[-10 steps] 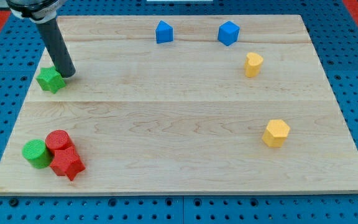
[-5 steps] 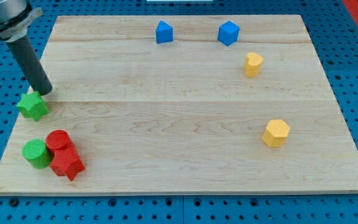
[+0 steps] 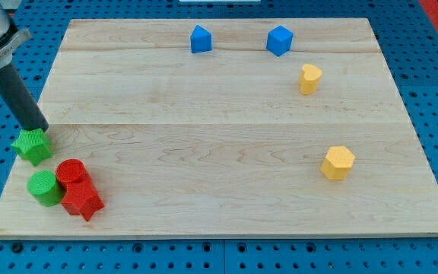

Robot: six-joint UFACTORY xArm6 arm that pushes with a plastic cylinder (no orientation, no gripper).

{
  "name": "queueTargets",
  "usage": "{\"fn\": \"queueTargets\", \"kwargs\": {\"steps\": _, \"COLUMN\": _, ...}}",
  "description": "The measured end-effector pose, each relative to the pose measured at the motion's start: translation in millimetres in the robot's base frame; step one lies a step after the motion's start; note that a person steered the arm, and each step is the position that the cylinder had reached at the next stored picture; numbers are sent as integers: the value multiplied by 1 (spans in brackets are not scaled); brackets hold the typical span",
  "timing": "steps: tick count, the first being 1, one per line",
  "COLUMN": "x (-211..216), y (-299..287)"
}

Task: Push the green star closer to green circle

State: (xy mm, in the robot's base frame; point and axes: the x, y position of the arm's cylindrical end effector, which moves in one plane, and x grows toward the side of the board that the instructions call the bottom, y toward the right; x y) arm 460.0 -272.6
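Observation:
The green star (image 3: pixel 33 146) lies at the board's left edge, partly over it. The green circle (image 3: pixel 44 187) sits just below it and slightly to the right, a small gap apart. My tip (image 3: pixel 38 129) touches the star's upper right side; the dark rod slants up to the view's upper left. A red cylinder (image 3: pixel 72 173) and a red star (image 3: pixel 81 200) sit tight against the green circle's right side.
Two blue blocks (image 3: pixel 200 39) (image 3: pixel 279 40) sit near the top edge. A yellow heart (image 3: pixel 309 78) lies at the upper right and a yellow hexagon (image 3: pixel 338 162) at the right. The wooden board (image 3: pixel 226 152) lies on a blue pegboard.
My tip has moved down and to the left, pushing the green star from the upper left down toward the green circle and to the board's left edge.

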Motion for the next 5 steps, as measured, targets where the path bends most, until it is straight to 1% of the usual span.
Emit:
{"fn": "queueTargets", "kwargs": {"steps": 1, "x": 2, "y": 0}}
{"fn": "queueTargets", "kwargs": {"steps": 2, "x": -25, "y": -7}}
{"fn": "queueTargets", "kwargs": {"steps": 3, "x": -9, "y": -32}}
{"fn": "queueTargets", "kwargs": {"steps": 4, "x": 19, "y": -21}}
{"fn": "queueTargets", "kwargs": {"steps": 5, "x": 44, "y": 4}}
